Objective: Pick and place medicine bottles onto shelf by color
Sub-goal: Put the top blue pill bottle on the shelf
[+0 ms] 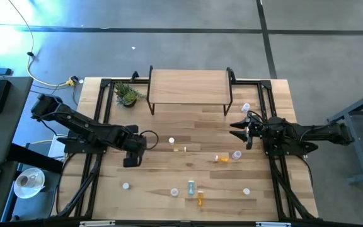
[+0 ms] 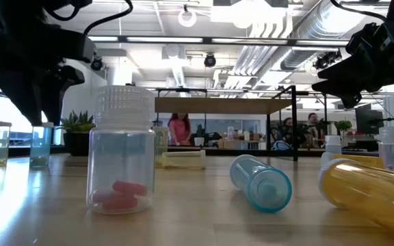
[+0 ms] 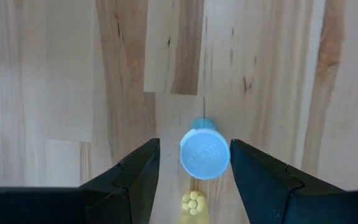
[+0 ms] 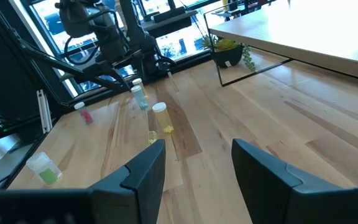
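- High view: we see the shelf (image 1: 189,85) at the far edge of the wooden surface (image 1: 169,170), its plank top bare. A potted plant (image 1: 126,94) stands just beside its left legs. The medicine bottles (image 1: 191,187) lie scattered over the middle and near part of the surface, none on the shelf. The left gripper (image 1: 133,161) hangs over the left-centre of the surface; the right gripper (image 1: 241,131) sits at the right, near a white-capped bottle (image 1: 246,108).
- Low view: a clear bottle (image 2: 122,158) with pink pills stands upright nearest the camera; a pale blue bottle (image 2: 261,182) and a yellow bottle (image 2: 371,191) lie on their sides to its right. People show in the room behind.
- Left wrist view: the jaws stand apart on either side of a blue-capped bottle (image 3: 204,154), not touching it; yellow pills (image 3: 192,202) show just beside it.
- Right wrist view: the jaws are open and hold nothing, over bare wood.
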`<action>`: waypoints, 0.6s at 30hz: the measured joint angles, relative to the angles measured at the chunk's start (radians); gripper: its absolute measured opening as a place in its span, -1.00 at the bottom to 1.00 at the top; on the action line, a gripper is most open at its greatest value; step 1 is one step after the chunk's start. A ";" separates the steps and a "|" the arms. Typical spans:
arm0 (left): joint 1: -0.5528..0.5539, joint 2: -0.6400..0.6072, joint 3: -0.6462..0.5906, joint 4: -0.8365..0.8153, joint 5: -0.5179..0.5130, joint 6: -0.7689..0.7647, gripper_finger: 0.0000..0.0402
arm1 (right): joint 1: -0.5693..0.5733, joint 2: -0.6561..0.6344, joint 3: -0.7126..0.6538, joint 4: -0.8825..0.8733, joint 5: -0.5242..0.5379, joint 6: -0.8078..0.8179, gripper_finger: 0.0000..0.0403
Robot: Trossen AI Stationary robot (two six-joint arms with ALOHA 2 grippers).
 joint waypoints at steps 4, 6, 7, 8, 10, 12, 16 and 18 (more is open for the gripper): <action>0.000 0.011 0.000 0.001 -0.007 -0.007 -0.08 | 0.000 0.000 0.000 0.000 0.000 0.000 -0.12; 0.000 0.014 0.000 0.001 -0.007 -0.007 -0.09 | 0.000 0.000 0.000 0.000 0.000 0.000 -0.12; 0.000 0.015 0.000 0.001 -0.007 -0.007 -0.10 | 0.000 0.000 0.000 0.000 0.000 0.000 -0.12; 0.000 0.016 0.000 0.000 -0.007 -0.007 -0.12 | 0.000 0.000 0.000 0.000 0.000 0.000 -0.12; 0.000 0.016 0.000 0.001 -0.008 -0.007 -0.16 | 0.000 0.000 0.000 0.000 0.000 0.000 -0.12; 0.000 0.016 0.000 0.001 -0.008 -0.007 -0.21 | 0.000 0.000 0.000 0.000 0.000 0.000 -0.12; 0.000 0.016 0.000 0.001 -0.004 -0.007 -0.33 | 0.000 0.000 0.000 0.000 0.000 0.000 -0.12; 0.000 0.016 0.000 0.001 0.003 -0.007 -0.40 | 0.000 0.000 0.000 0.000 0.000 0.000 -0.12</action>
